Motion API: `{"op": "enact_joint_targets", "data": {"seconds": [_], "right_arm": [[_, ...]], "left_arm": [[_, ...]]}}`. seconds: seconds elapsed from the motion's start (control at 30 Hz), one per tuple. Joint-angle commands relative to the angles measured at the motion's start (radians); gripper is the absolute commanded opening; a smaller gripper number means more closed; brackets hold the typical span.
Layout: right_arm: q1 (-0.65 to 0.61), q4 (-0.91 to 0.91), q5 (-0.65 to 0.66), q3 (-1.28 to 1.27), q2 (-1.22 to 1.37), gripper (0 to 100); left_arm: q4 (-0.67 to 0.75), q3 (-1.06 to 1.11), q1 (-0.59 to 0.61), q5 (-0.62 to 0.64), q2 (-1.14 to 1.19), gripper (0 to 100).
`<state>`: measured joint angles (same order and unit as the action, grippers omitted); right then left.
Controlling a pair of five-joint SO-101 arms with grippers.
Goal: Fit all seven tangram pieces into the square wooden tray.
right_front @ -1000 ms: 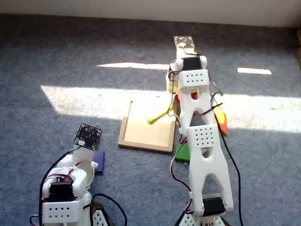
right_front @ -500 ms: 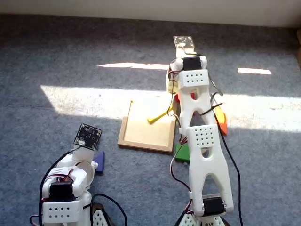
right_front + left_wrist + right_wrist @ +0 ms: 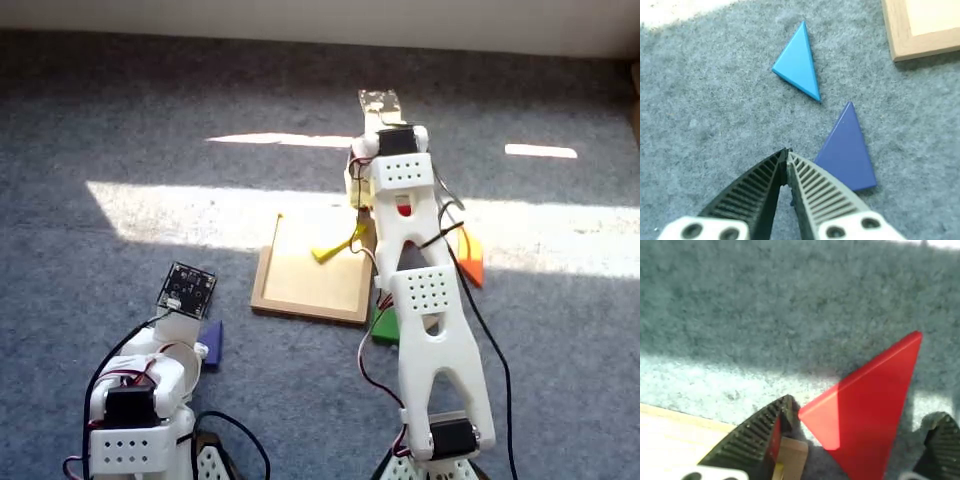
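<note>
The left gripper point(image 3: 786, 156) is fully closed and holds nothing. Its tips hang over the grey carpet point(image 3: 120, 110), just beside the dark blue triangle point(image 3: 846, 150). The light blue triangle point(image 3: 797, 62) lies a little farther on, apart from the dark one, and one corner of the wooden tray point(image 3: 897, 37) is near both.

The right gripper point(image 3: 862, 415) is wide open. The red triangle point(image 3: 875, 390) lies flat on the carpet between its two fingers. One finger point(image 3: 772, 427) is at a corner of the triangle, but I cannot tell if it touches. This finger is just beside the edge of the tray.

From above, the tray sits in the middle of the carpet, and a yellow piece point(image 3: 335, 248) leans inside it near its far right corner. A green piece point(image 3: 384, 326) lies outside, at the near right corner, and an orange piece point(image 3: 469, 263) lies farther to the right.
</note>
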<state>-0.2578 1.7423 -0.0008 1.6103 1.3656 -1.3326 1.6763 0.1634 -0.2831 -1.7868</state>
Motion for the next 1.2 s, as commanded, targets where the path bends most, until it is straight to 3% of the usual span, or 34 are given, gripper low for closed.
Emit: {"op": "enact_joint_targets", "data": {"seconds": [0.0, 0.2, 0.37, 0.93, 1.17], "right_arm": [[-0.001, 0.018, 0.008, 0.036, -0.007, 38.5], [0.012, 0.016, 0.009, 0.041, -0.005, 22.7], [0.031, 0.016, 0.009, 0.044, -0.005, 17.1], [0.035, 0.024, 0.078, 0.021, -0.213, 16.9], [0.002, 0.024, 0.078, -0.243, -0.38, 16.9]], "left_arm": [[-0.005, 0.021, 0.01, -0.009, -0.028, 1], [-0.005, 0.021, 0.01, -0.009, -0.028, 1], [-0.005, 0.021, 0.01, -0.009, -0.028, 1], [-0.005, 0.021, 0.01, -0.009, -0.028, 1], [-0.005, 0.021, 0.01, -0.009, -0.028, 1]]}}
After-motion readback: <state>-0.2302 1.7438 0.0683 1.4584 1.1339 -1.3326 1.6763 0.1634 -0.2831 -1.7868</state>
